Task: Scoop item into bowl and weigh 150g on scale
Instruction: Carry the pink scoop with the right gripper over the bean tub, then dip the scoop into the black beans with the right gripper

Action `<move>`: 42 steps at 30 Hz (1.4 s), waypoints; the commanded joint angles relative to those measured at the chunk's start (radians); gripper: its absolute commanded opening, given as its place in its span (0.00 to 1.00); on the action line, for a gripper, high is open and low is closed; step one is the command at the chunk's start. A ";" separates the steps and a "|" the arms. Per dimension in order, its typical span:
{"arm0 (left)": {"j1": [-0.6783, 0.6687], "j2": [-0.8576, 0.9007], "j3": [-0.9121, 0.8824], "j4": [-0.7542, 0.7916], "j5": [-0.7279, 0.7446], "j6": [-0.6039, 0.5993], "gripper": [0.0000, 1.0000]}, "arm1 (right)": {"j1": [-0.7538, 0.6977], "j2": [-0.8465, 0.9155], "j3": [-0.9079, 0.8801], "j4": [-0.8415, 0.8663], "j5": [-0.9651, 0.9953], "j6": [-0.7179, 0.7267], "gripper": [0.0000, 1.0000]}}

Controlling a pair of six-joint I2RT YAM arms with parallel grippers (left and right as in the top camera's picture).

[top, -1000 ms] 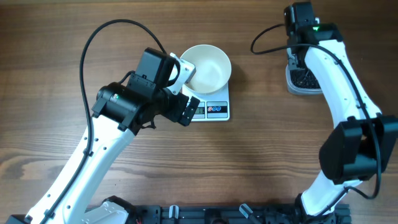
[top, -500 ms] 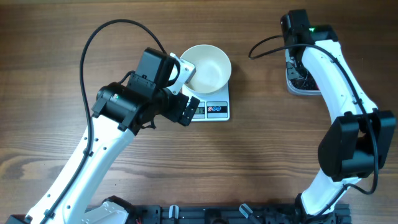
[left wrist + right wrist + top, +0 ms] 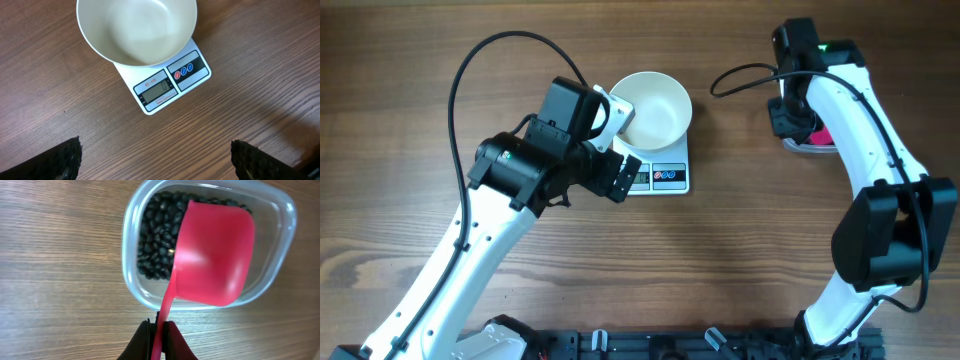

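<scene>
The empty white bowl (image 3: 655,108) (image 3: 136,30) stands on the white scale (image 3: 666,178) (image 3: 172,80), whose display faces the near edge. My left gripper (image 3: 618,150) (image 3: 160,170) hovers wide open beside the scale, holding nothing. My right gripper (image 3: 790,118) (image 3: 159,335) is shut on the thin handle of a pink scoop (image 3: 215,255) (image 3: 821,136). The scoop's cup hangs over the black beans (image 3: 157,235) in a clear plastic tub (image 3: 131,272) (image 3: 810,149). No beans show on the scoop's visible face.
The tub sits at the far right of the wooden table, well apart from the scale. A black cable (image 3: 740,75) loops from the right arm toward the middle. The arm bases line the near edge.
The right wrist has swung down and left over the tub, bringing the pink scoop into sight and hiding the beans from overhead. The left arm, bowl and scale have not moved.
</scene>
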 commanded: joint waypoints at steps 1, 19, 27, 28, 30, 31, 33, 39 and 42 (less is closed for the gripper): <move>0.003 -0.005 -0.003 0.002 -0.006 -0.003 1.00 | 0.001 0.013 -0.005 -0.013 -0.121 -0.021 0.04; 0.003 -0.005 -0.003 0.002 -0.006 -0.002 1.00 | 0.001 0.035 -0.007 0.006 0.212 0.161 0.04; 0.003 -0.005 -0.003 0.002 -0.006 -0.002 1.00 | 0.001 0.105 -0.007 -0.031 0.011 0.091 0.04; 0.003 -0.005 -0.003 0.002 -0.006 -0.003 1.00 | 0.001 0.105 -0.007 -0.034 -0.019 0.082 0.04; 0.003 -0.005 -0.003 0.002 -0.006 -0.003 1.00 | 0.001 0.104 -0.006 -0.036 -0.082 0.082 0.04; 0.003 -0.005 -0.003 0.002 -0.006 -0.002 1.00 | 0.001 0.103 -0.006 -0.036 -0.103 0.082 0.04; 0.003 -0.005 -0.003 0.002 -0.006 -0.003 1.00 | 0.001 0.098 -0.005 -0.035 -0.150 0.064 0.04; 0.003 -0.005 -0.003 0.002 -0.006 -0.002 1.00 | 0.000 0.055 -0.005 -0.027 -0.175 0.032 0.04; 0.003 -0.005 -0.003 0.002 -0.006 -0.002 1.00 | -0.010 0.034 -0.004 -0.016 -0.191 0.032 0.04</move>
